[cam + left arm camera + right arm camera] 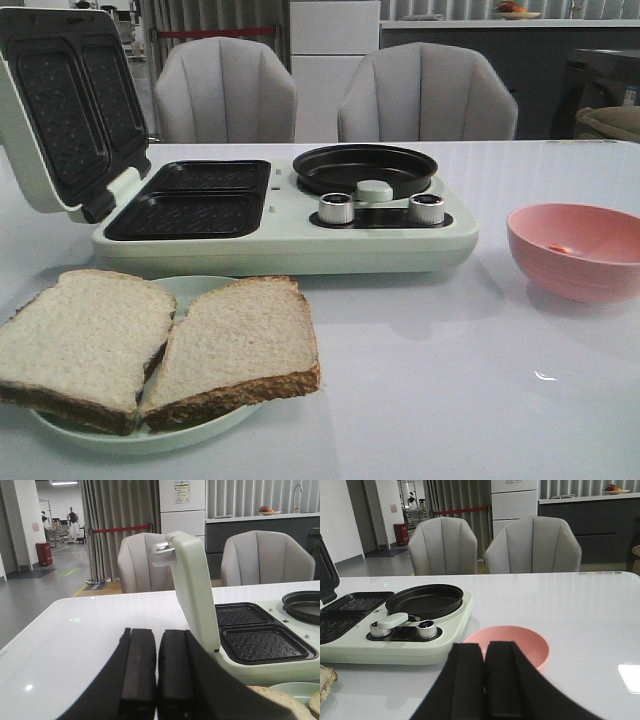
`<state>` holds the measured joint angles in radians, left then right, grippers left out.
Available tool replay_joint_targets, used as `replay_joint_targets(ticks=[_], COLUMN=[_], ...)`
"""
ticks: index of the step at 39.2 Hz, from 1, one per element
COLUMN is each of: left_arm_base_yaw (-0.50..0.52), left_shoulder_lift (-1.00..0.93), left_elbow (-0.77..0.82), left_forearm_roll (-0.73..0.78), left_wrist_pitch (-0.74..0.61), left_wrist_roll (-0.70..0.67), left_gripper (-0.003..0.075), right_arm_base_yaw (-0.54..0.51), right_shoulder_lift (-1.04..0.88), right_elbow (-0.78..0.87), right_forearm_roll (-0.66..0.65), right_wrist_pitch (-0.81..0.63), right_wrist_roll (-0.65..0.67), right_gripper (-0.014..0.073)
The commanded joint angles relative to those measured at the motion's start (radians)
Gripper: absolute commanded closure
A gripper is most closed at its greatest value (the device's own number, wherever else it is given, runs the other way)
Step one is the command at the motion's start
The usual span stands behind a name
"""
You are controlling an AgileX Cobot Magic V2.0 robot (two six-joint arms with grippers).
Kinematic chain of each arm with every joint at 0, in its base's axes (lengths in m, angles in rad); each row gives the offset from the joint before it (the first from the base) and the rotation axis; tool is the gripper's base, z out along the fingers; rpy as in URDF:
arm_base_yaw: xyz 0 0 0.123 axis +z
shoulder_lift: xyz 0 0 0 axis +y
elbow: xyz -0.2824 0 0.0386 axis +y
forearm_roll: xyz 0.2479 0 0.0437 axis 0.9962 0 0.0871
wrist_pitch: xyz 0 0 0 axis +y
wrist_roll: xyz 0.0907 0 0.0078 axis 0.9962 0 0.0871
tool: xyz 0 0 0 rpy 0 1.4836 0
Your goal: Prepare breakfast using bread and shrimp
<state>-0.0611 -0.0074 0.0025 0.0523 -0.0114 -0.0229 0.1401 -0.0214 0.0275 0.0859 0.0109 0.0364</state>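
Two slices of bread [80,340] [240,345] lie side by side on a pale green plate [200,425] at the table's front left. A small orange-pink piece of shrimp [560,248] shows inside the pink bowl [580,250] on the right. Neither gripper appears in the front view. In the left wrist view my left gripper [156,632] is part open and holds nothing, with the bread [277,700] just beside it. My right gripper [485,645] is also part open and holds nothing, close in front of the pink bowl [530,645], whose inside is hidden there.
A mint-green breakfast maker [290,235] stands behind the plate. Its lid [60,110] is raised at the left, over two dark grill wells [190,200]. A round black pan [365,168] and two knobs [336,208] sit on its right half. Two grey chairs [225,90] stand beyond the table.
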Motion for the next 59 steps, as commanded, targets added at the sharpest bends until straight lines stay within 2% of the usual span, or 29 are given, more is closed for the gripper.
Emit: replay_joint_targets(ticks=[1, 11, 19, 21, 26, 35, 39, 55, 59], left_arm_base_yaw=[-0.006, -0.006, -0.006, -0.006, -0.006, -0.006, -0.006, -0.006, -0.006], left_shoulder_lift=[-0.018, -0.018, -0.017, -0.016, 0.001, 0.139, 0.188, 0.228, 0.228], left_elbow=[0.008, 0.008, -0.008, -0.038, -0.156, -0.398, -0.444, -0.404, -0.402], left_forearm_roll=[-0.001, 0.001, -0.002, -0.011, -0.016, -0.017, -0.017, -0.017, -0.019], left_wrist_pitch=[-0.078, -0.159, -0.407, -0.416, -0.292, 0.066, 0.171, 0.159, 0.161], left_wrist_roll=[-0.005, -0.005, -0.005, -0.005, -0.005, -0.005, -0.005, -0.005, -0.005], left_gripper=[0.0607, 0.0607, 0.0607, 0.0607, 0.0607, 0.0607, 0.0607, 0.0606, 0.057], right_arm_base_yaw=[0.001, 0.001, 0.001, 0.001, 0.001, 0.001, 0.001, 0.001, 0.001], right_shoulder_lift=[-0.009, -0.009, -0.009, -0.009, -0.009, -0.009, -0.009, -0.009, -0.009], right_elbow=[-0.004, -0.004, -0.004, -0.004, -0.004, -0.004, -0.004, -0.004, -0.004], right_forearm_roll=[-0.005, -0.005, -0.005, -0.005, -0.005, -0.005, -0.005, -0.005, -0.005], right_wrist_pitch=[-0.087, -0.087, -0.087, -0.087, -0.087, -0.087, -0.087, -0.087, -0.087], right_wrist_roll=[-0.009, -0.009, -0.009, -0.009, -0.009, -0.009, -0.009, -0.009, -0.009], right_gripper=[0.0456, 0.0456, 0.0456, 0.0456, 0.0456, 0.0456, 0.0456, 0.0456, 0.0456])
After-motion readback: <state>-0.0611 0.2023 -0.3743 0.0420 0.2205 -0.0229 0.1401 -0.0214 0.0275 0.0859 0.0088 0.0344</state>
